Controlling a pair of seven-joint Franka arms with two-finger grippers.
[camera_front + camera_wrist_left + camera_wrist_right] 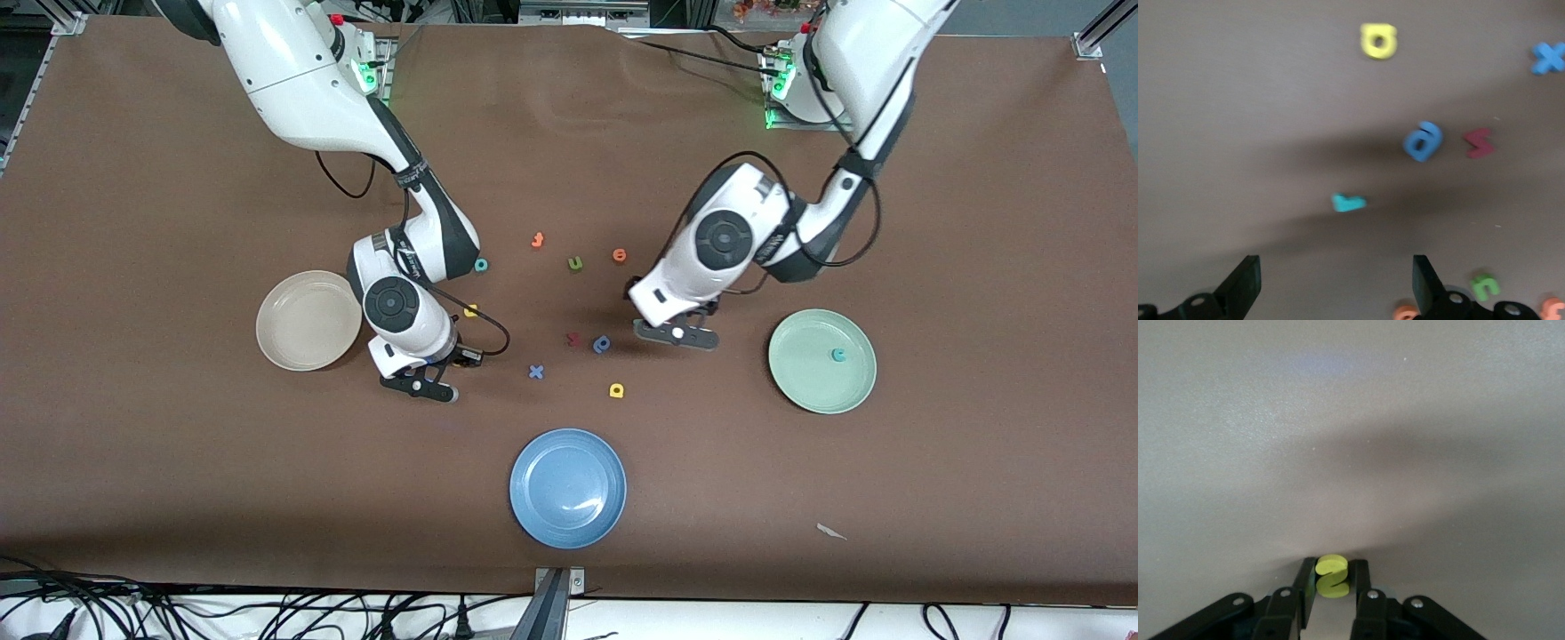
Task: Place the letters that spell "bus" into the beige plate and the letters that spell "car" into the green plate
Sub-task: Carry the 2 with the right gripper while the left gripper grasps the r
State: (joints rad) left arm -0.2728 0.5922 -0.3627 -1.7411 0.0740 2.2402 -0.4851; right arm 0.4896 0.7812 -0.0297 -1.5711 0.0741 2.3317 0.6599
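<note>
Teal "c" (837, 356) in green plate (800, 380)

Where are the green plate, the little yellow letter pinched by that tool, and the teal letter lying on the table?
green plate (805, 387): front view, bare rim.
yellow "s" (1331, 575): right wrist view, its middle.
teal "r" (1348, 202): left wrist view, its middle.

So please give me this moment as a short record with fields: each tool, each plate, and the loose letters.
right tool: shut on a yellow letter, over the table beside the beige plate
left tool: open, above a small teal letter lying on the table
beige plate: holds nothing
green plate: holds one teal letter
blue plate: holds nothing
loose letters: yellow one, blue x, blue rounded one
</note>
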